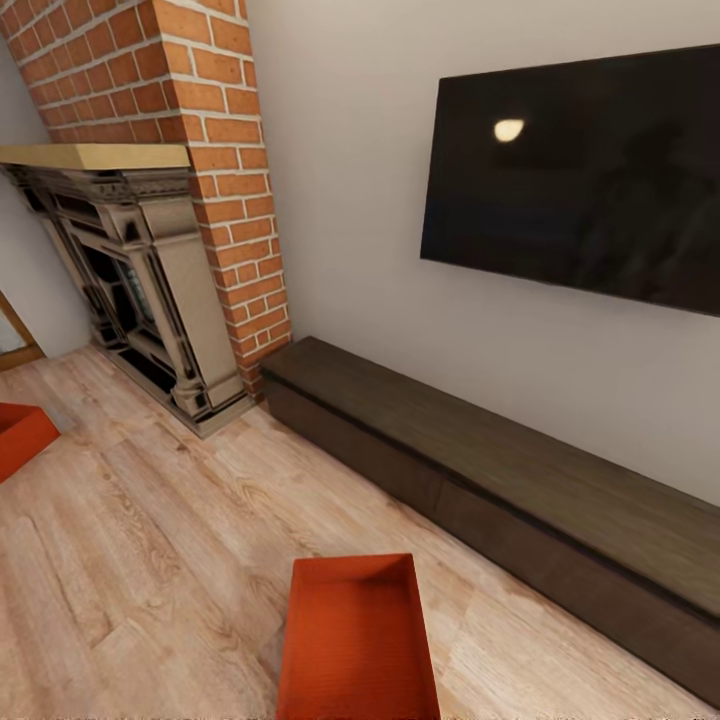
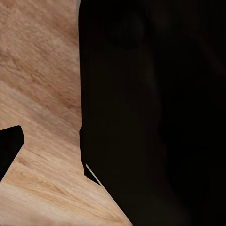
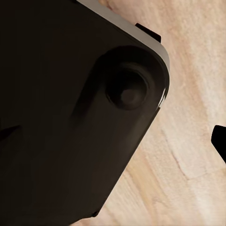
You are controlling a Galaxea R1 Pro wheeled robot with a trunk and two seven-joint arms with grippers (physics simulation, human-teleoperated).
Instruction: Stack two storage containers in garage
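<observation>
Two red-orange open-topped rectangular bins, one near and one far left, lie on the light wood plank floor near a dark low cabinet; whether either gripper's fingers are apart cannot be told.

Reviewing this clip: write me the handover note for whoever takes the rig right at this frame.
Grippers: neither wrist view lets me tell open from shut; both show dark robot body over wood floor, and nothing red is held.
Containers: both in the living room on the wood plank floor. The near container sits in front of the robot, beside the long dark cabinet. The second container is cut by the head view's left edge, out from the fireplace.
Done: nothing moved yet.
Left: carry both to the garage, set one on the floor, stack the other on it.
</observation>
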